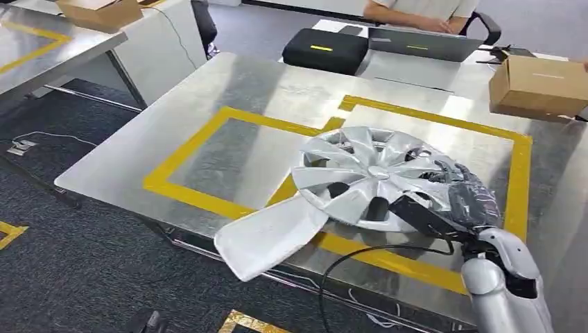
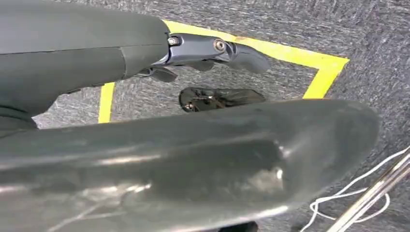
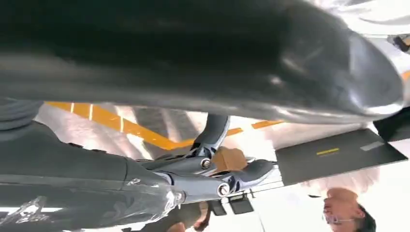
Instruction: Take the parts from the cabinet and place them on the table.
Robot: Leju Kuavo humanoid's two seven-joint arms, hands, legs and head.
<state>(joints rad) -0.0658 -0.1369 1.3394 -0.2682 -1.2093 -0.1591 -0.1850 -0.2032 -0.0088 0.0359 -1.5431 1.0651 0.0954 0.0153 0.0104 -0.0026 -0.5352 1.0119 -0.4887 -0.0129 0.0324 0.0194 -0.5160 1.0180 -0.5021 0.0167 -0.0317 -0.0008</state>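
A silver multi-spoke hubcap lies on the steel table, across the yellow tape between two marked squares. My right hand is open over its right rim, dark fingers reaching in over the spokes. In the right wrist view the right hand has its fingers stretched out below the thick thumb. A pale flat panel part sticks out from under the hubcap and overhangs the table's front edge. My left hand hangs over dark carpet with yellow floor tape, fingers straight and holding nothing.
At the table's far side stand a black case, a grey laptop and a cardboard box. A person sits behind them. A second table with a box is at the far left. A black cable hangs below the front edge.
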